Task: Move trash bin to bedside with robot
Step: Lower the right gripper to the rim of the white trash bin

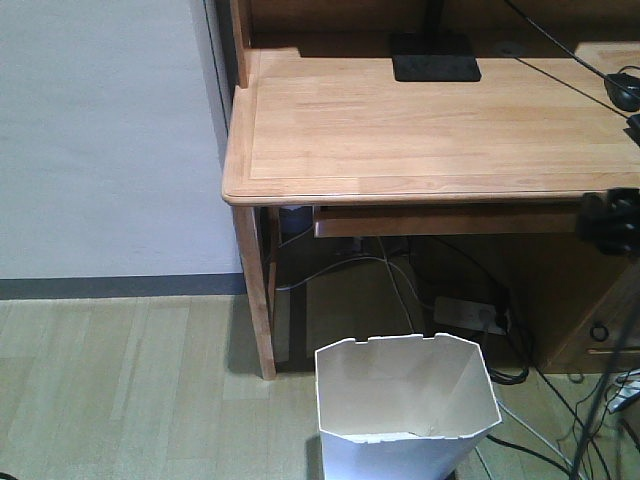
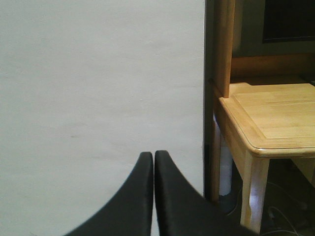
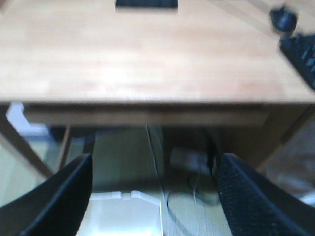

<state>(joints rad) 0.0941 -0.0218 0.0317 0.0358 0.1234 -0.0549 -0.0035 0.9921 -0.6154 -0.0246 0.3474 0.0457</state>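
The trash bin (image 1: 405,400) stands upright on the wood-look floor (image 1: 120,380) just in front of the desk (image 1: 420,130), near its corner leg, its open mouth showing a cream inside (only its upper part is in frame). In the blurred right wrist view, the right gripper (image 3: 155,160) has its two black fingers (image 3: 64,191) spread wide apart, holding nothing, with the bin's rim low between them. The left gripper (image 2: 154,158) points at the pale wall (image 2: 88,88) beside the desk, its fingers pressed together and empty. A white power strip (image 1: 468,313) lies under the desk among cables.
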